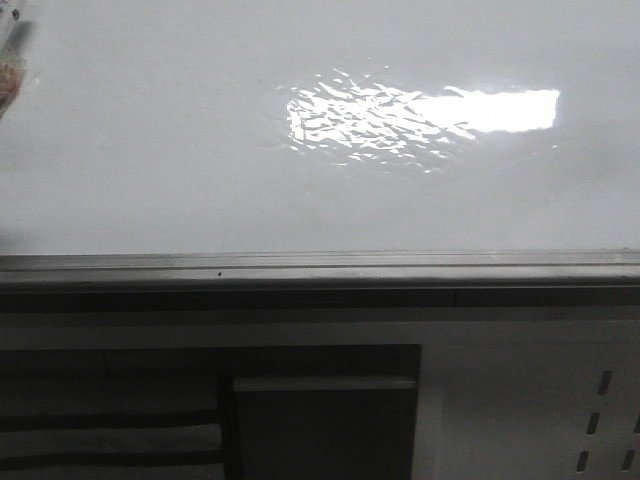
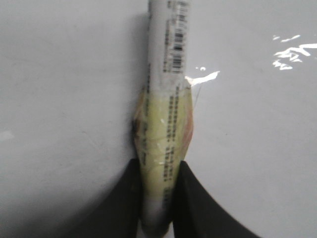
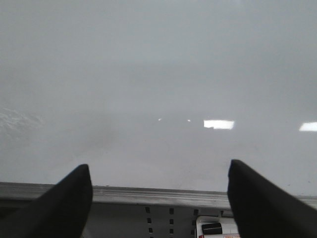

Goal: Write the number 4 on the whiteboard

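The left gripper (image 2: 157,198) is clamped on a white cylindrical marker pen (image 2: 166,99) with a barcode label and a wrap of yellowish tape around its middle; the two black fingers (image 2: 190,198) press against the pen's sides just below the tape. The pen runs straight out from between the fingers toward the large glossy white whiteboard (image 2: 59,99), which fills the whole background of the left wrist view. The pen's tip lies beyond the edge of that picture, so whether it touches the board cannot be told. In the front view only a blurred sliver of the pen shows at the upper left corner, over the board.

The right gripper (image 3: 159,198) stands wide open and holds nothing, its two black fingers (image 3: 64,203) far apart. It faces the same whiteboard, with the board's grey metal bottom rail (image 3: 158,196) running between the fingers. Under the rail, a dark grey panel with small slots (image 3: 158,218) is visible.

In the front view the whiteboard (image 1: 150,150) carries a bright rectangular glare patch (image 1: 430,115) right of centre, well away from the pen at the upper left. Its grey rail (image 1: 320,268) crosses the picture below. Beneath that sits a dark cabinet panel (image 1: 320,420). No stroke of the number 4 is visible on the board in any view.
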Motion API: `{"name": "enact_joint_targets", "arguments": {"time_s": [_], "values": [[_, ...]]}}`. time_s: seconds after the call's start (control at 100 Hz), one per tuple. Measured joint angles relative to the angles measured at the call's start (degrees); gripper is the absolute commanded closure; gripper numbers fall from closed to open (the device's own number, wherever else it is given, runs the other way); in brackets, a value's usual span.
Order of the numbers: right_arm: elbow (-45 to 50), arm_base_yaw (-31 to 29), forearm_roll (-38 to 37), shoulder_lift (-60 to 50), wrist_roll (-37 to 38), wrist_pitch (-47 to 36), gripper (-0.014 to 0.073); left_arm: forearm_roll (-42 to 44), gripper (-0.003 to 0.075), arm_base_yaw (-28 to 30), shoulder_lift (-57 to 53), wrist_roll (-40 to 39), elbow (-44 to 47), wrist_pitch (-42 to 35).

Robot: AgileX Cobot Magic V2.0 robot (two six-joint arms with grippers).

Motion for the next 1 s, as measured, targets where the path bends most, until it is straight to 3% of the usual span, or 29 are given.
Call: {"name": "enact_joint_targets", "arguments": {"time_s": [0.16,0.32,0.44,0.66,0.83,1.0], "values": [[-2.2,0.0,0.4,0.8,0.0,4.5,0.0084,0.0,0.0741,0.0,0.0,0.0,-1.8,5.0],[-8.5,0.1,1.5,3.3,-0.6,11.4,0.0084,0.1,0.0741,-2.3,-0.2,2.9,-8.8,22.7],[-13.2,0.2,6.2,6.8,-6.3,17.3,0.0084,-0.9,0.0741,-6.0,-0.2,8.4,-14.5,35.5],[-19.4,0.5,24.7,15.7,-29.2,29.8,0.0084,-9.5,0.0741,-15.6,-0.3,23.3,-22.4,49.8],[-20.6,2.8,37.8,22.3,-47.3,34.1,0.0084,-14.6,0.0741,-24.0,-0.5,32.2,-24.8,51.5],[-21.3,8.5,41.2,27.6,-60.3,34.0,0.0084,-15.1,0.0741,-31.0,0.2,34.0,-26.8,50.8]]}}
